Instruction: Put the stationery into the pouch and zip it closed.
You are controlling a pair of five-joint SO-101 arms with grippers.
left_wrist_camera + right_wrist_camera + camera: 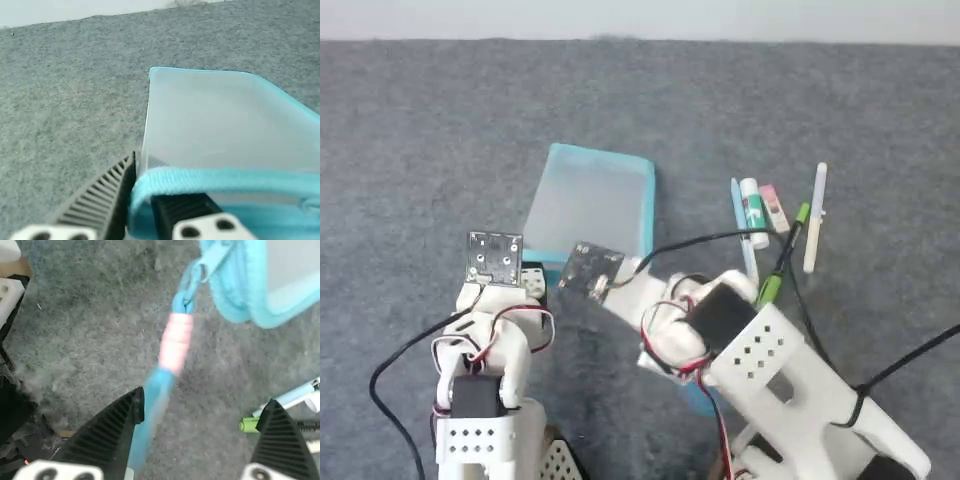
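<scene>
The translucent pouch (590,205) with cyan trim is in the middle of the grey carpet, its near edge held up. My left gripper (142,210) is shut on the pouch's (225,120) near cyan edge, at its left corner. My right gripper (200,440) is open just off the pouch's (260,280) near right corner. The zipper pull (175,342), a pink bead with a blue tassel, trails from that corner towards one of the fingers (112,427); the tassel's end lies beside it. The stationery lies right of the pouch: a blue pen (744,235), a glue stick (754,212), a pink eraser (775,208), a green pen (782,258) and a white pen (814,218).
Black cables (720,238) from the right arm cross over the pens. The left arm's body (480,400) and the right arm's body (790,390) fill the near side. Open carpet (420,150) stretches to the left and behind the pouch.
</scene>
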